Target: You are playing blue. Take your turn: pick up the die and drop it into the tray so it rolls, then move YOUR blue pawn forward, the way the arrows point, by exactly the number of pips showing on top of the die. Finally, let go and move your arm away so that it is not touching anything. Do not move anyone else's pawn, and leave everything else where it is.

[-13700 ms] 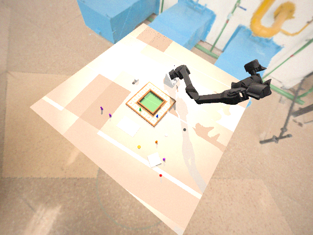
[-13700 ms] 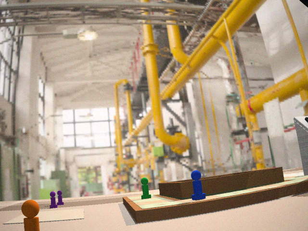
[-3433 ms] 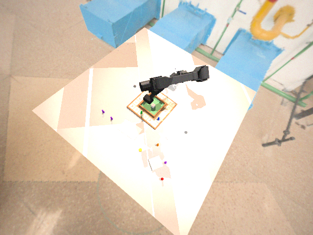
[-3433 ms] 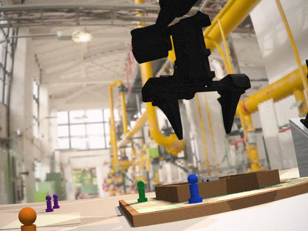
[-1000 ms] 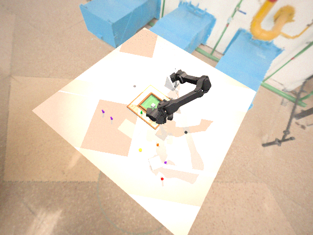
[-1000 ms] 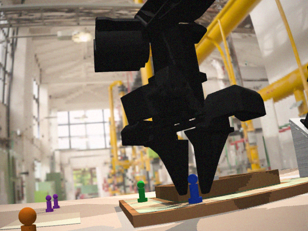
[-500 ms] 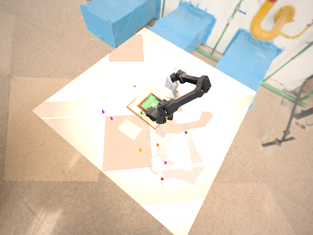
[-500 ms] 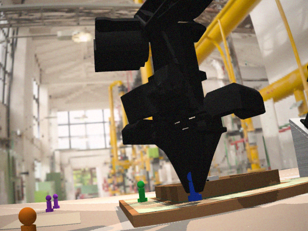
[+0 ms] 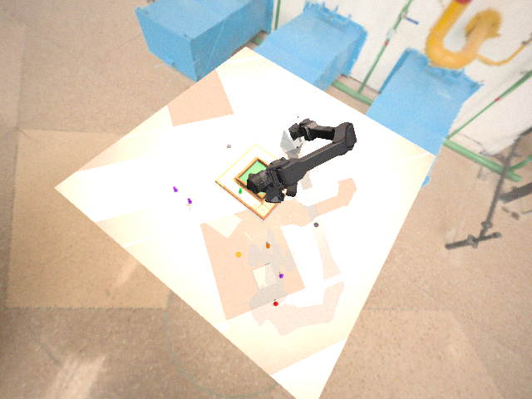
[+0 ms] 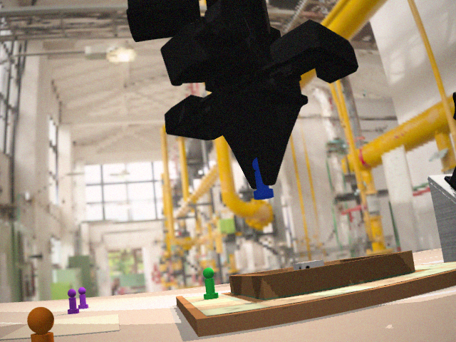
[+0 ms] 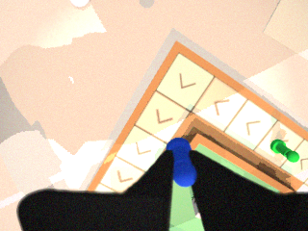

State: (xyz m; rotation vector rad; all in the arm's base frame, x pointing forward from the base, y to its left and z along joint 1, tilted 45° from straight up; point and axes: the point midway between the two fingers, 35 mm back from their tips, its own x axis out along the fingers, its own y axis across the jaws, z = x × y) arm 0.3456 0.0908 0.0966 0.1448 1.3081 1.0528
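My gripper [image 10: 263,183] [image 11: 179,157] is shut on the blue pawn [image 10: 263,192] [image 11: 184,173]. The pawn hangs base down, slightly tilted, in the air above the board [image 9: 239,200] [image 10: 257,317] [image 11: 132,124], touching nothing below. The arm hides it in the top view. The tray [image 10: 331,278] [image 11: 231,156] stands in the middle of the board, with a green floor. The grey die [image 10: 308,264] lies inside it; the fingers cover most of it in the wrist view, and its top face cannot be read. Arrowed squares run around the tray.
A green pawn [image 9: 240,190] [image 10: 209,283] [image 11: 284,149] stands on the board beside the tray. Two purple pawns [image 9: 174,189] [image 9: 189,200] stand off the board. An orange pawn [image 9: 268,246] [image 10: 40,320], another purple pawn [image 9: 281,276] and a red pawn [image 9: 275,303] stand farther off.
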